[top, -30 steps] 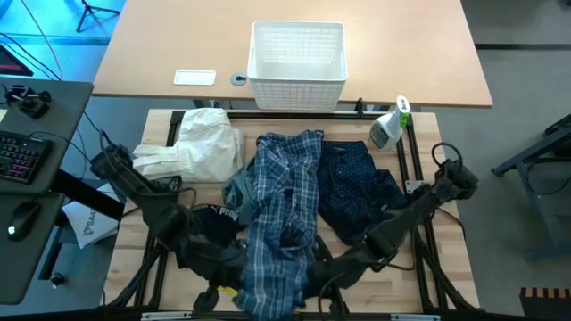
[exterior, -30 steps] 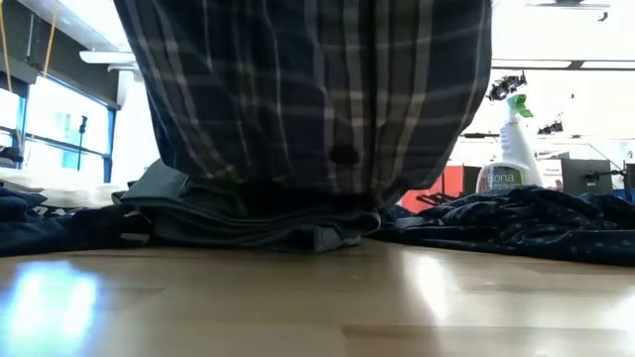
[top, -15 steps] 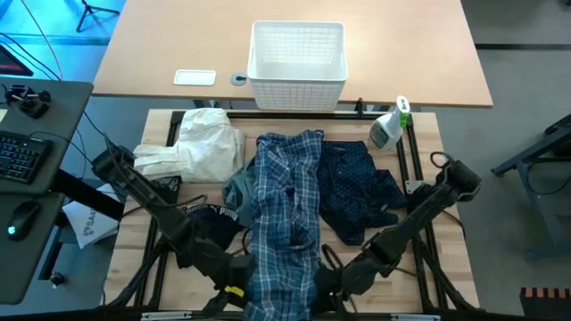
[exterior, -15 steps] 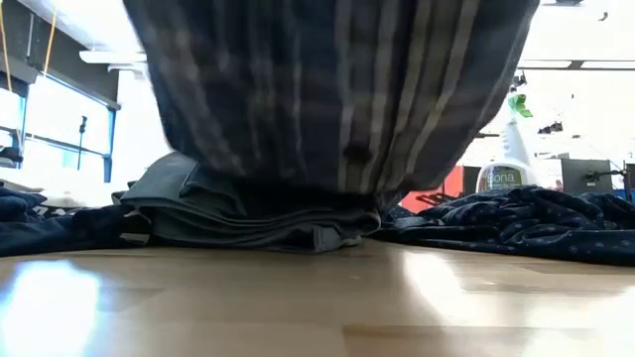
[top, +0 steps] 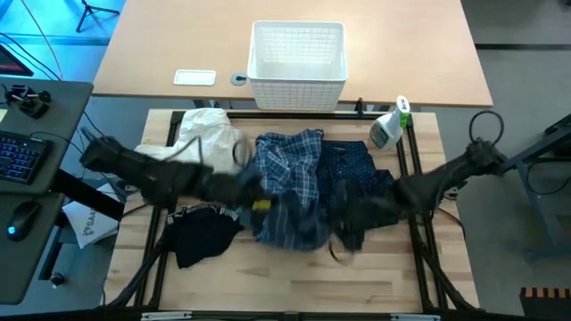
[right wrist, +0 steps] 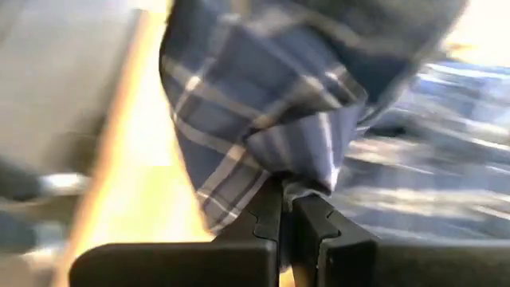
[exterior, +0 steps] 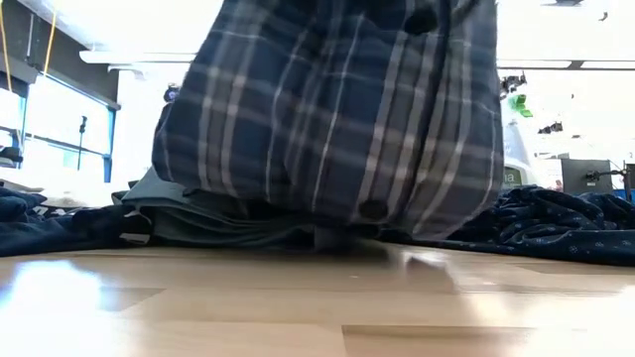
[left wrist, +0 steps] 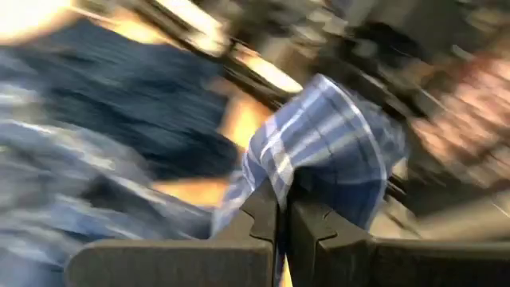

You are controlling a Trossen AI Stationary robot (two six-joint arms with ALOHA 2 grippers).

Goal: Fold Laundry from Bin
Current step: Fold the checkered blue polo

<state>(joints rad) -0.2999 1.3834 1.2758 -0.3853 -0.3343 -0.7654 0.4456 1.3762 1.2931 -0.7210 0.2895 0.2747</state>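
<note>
Both grippers are clamped on the plaid shirt [top: 290, 192], left gripper [left wrist: 280, 209] and right gripper [right wrist: 287, 209] each pinching a corner. The shirt sits just in front of the bin [top: 298, 62]. Best bet: keep both corners level and pull evenly so it lays flat.

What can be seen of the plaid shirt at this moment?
The plaid shirt is soft blue-and-white checked cloth with dark buttons, bunched mid-table between the white cloth and the dotted trousers. Its near edge is lifted, pinched in the shut jaws of the left gripper and right gripper. The low view shows it hanging over a grey-green top.
</note>
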